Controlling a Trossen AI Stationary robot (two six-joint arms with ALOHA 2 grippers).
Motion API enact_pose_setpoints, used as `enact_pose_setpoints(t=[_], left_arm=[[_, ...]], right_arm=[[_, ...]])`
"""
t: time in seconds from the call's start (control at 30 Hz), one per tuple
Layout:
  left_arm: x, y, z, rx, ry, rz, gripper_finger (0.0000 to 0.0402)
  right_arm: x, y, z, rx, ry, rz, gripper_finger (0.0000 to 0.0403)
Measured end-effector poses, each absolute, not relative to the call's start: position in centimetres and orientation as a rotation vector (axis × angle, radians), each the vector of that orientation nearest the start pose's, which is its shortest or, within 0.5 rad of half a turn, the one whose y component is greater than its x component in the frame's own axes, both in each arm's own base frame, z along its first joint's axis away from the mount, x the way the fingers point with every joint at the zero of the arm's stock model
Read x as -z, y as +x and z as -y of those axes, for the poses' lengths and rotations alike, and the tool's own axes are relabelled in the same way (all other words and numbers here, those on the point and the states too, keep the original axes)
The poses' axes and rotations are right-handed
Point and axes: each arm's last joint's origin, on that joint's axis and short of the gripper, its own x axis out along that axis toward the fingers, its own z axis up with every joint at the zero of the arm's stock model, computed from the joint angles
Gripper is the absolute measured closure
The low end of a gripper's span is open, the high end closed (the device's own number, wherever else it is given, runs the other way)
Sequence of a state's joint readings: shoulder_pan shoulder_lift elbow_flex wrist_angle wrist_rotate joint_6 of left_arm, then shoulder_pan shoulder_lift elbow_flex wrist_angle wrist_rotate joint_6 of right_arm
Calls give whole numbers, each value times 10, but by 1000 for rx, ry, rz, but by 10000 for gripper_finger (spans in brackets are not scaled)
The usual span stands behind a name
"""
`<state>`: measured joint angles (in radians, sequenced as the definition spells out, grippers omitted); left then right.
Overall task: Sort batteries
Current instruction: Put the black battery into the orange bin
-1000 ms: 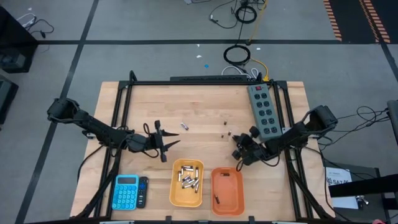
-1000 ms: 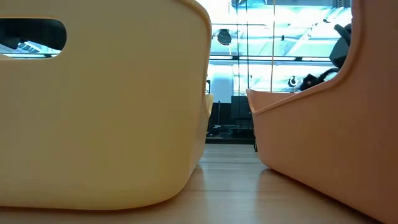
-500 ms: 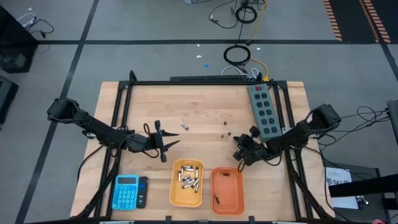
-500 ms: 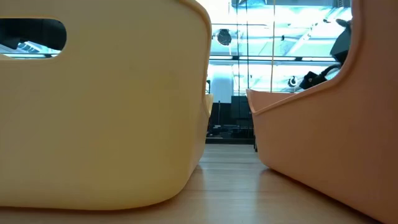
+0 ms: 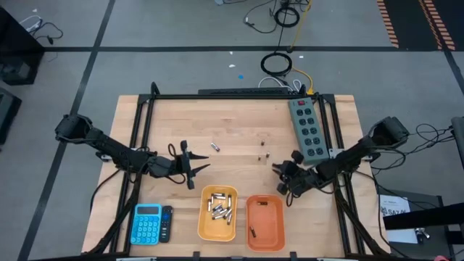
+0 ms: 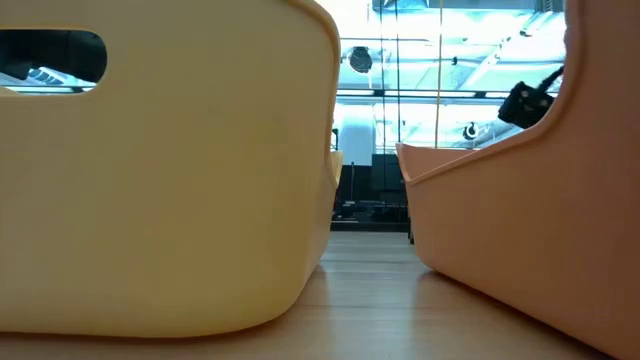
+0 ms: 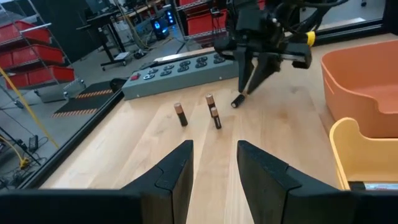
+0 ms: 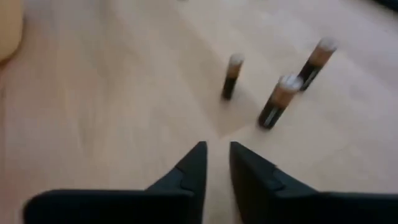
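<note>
- Batteries: small cylinders. One silvery one [image 5: 215,146] lies loose on the wooden table [image 5: 239,119]; dark, copper-topped ones [image 5: 262,153] lie mid-table, near the grey power strip [image 5: 307,128].
- Blue calculator [image 5: 147,223], flat, with a dark device beside it, sits at the front left corner.
- Left gripper [image 5: 194,168] hovers left of centre, behind the yellow bin; its dark fingers [image 7: 177,174] are spread with nothing between them. No change from the earlier frames.
- Yellow bin [image 5: 204,224], smooth plastic with rounded corners, holds a pile of silvery batteries [image 5: 220,206].
- Orange bin [image 5: 278,228], same shape, holds two dark batteries [image 5: 253,233].
- Right gripper [image 5: 284,180] is behind the orange bin; its fingers [image 8: 190,167] stand slightly parted and grip nothing. It has shifted a little right and forward since a second ago, away from the dark batteries, with one battery [image 7: 236,101] lying at its fingertip.
</note>
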<state>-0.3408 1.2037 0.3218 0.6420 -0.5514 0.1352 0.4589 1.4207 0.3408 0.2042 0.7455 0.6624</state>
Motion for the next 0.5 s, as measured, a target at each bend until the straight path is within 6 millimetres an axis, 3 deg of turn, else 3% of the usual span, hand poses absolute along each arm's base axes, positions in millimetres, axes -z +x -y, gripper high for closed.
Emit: enact_pose_setpoints(t=[0.27,0.5], left_arm=[[-177,210,59,-182,211,-225,267],[-177,210,59,-175,210,-225,267]], right_arm=[[-99,189,-74,485,109,-664,226],[-83,192,-70,537,145,-718,221]])
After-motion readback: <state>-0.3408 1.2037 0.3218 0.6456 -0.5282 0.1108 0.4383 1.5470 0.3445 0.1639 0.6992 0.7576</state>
